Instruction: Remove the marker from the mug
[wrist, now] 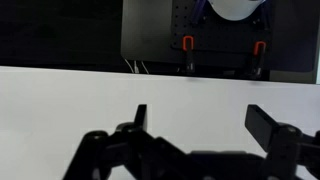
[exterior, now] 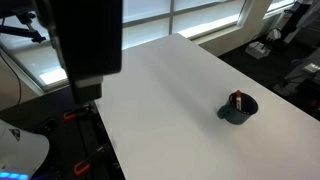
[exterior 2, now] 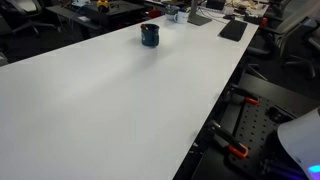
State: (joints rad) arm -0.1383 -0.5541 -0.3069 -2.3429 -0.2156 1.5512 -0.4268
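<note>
White and broad, the bench [exterior 2: 120, 100] fills both exterior views, with dim office desks and chairs beyond it. Toward one end stands a squat, round, dark blue-grey mug [exterior 2: 150, 36]. A short, reddish, pen-like marker [exterior: 238, 98] sits inside it, its top just showing above the rim.

In the wrist view the black fingers [wrist: 268, 122] are spread wide with nothing between them and only bare bench ahead. Neither mug nor marker appears there, so both lie well apart from the fingers and off to one side of where they face.

The marker is probably light, stiff and smooth, so it could slip. The best hold would be across the barrel, on the part above the rim, with a straight upward pull. The small mug may slide or tip if the marker snags.

Orange clamps [wrist: 187, 45] sit past the bench edge ahead of the fingers, and a flat black item [exterior 2: 232, 30] lies beyond the mug. Nothing seems to block the approach.
</note>
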